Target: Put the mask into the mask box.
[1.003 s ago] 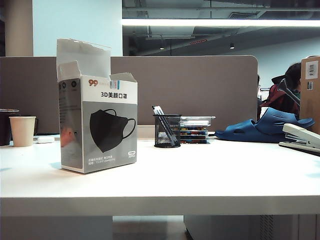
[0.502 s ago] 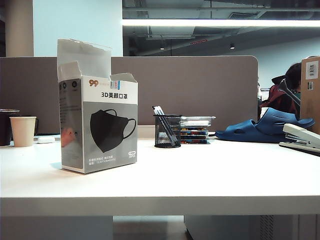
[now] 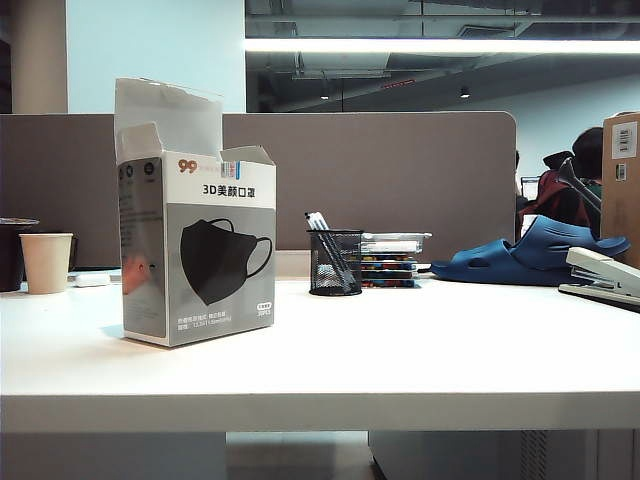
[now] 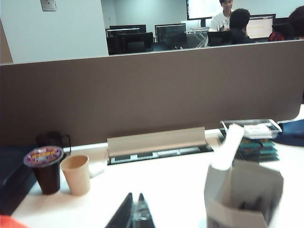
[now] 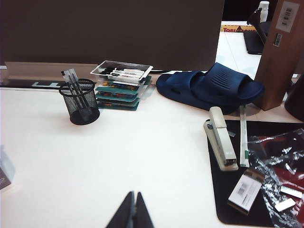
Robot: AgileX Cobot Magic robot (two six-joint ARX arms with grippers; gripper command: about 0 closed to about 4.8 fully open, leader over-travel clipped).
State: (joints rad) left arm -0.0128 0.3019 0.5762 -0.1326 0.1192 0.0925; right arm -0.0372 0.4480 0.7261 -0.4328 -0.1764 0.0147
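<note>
Carton stands open-topped on the white bench (image 3: 420, 350): the tall white-and-grey cardboard mask box (image 3: 198, 245); no loose black fabric mask shows on the surface, perhaps already inside, which I cannot confirm; left end effector (image 4: 134, 216) and right end effector (image 5: 132, 213) hang over the bench, jaws pressed together, empty; likely the closing step; next, confirm the mask's whereabouts
</note>
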